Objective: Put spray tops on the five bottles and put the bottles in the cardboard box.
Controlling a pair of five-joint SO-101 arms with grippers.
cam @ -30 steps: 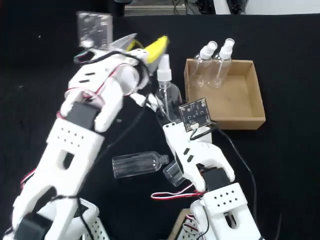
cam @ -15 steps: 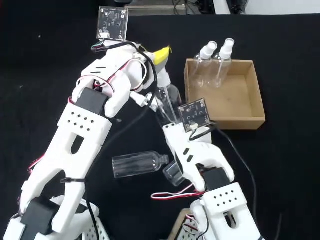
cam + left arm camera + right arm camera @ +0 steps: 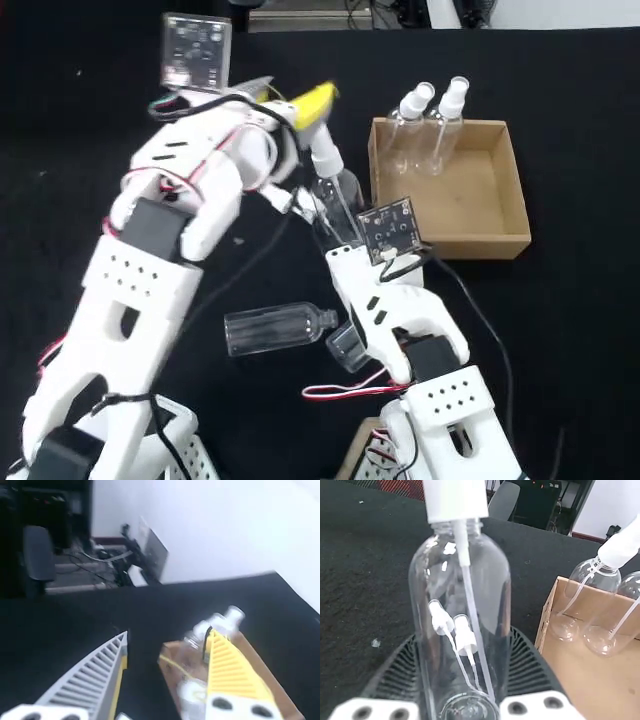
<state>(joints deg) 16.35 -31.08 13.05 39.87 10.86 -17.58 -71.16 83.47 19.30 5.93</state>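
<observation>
A clear bottle [image 3: 338, 197] stands upright left of the cardboard box [image 3: 500, 215], with my right gripper [image 3: 336, 228] shut on its body [image 3: 462, 605]. A white spray top [image 3: 326, 160] sits tilted on its neck, its tube hanging inside. My left gripper [image 3: 298, 88] hovers open just above that top, grey finger [image 3: 95, 680] and yellow finger [image 3: 230, 675] spread wide, the top [image 3: 191, 696] close to the yellow one. Two capped bottles [image 3: 405, 135] [image 3: 445, 128] lean in the box's far corner. A topless bottle [image 3: 275, 328] lies on the table.
Two loose spray tops [image 3: 290, 201] lie on the black table beside the held bottle, seen through it [image 3: 451, 625] in the right wrist view. Another clear piece [image 3: 347, 346] lies under my right arm. The box's near half [image 3: 580, 680] is bare.
My left gripper dipped onto the spray top and rose back. The top now sits lower on the bottle and leans. The right arm kept still.
</observation>
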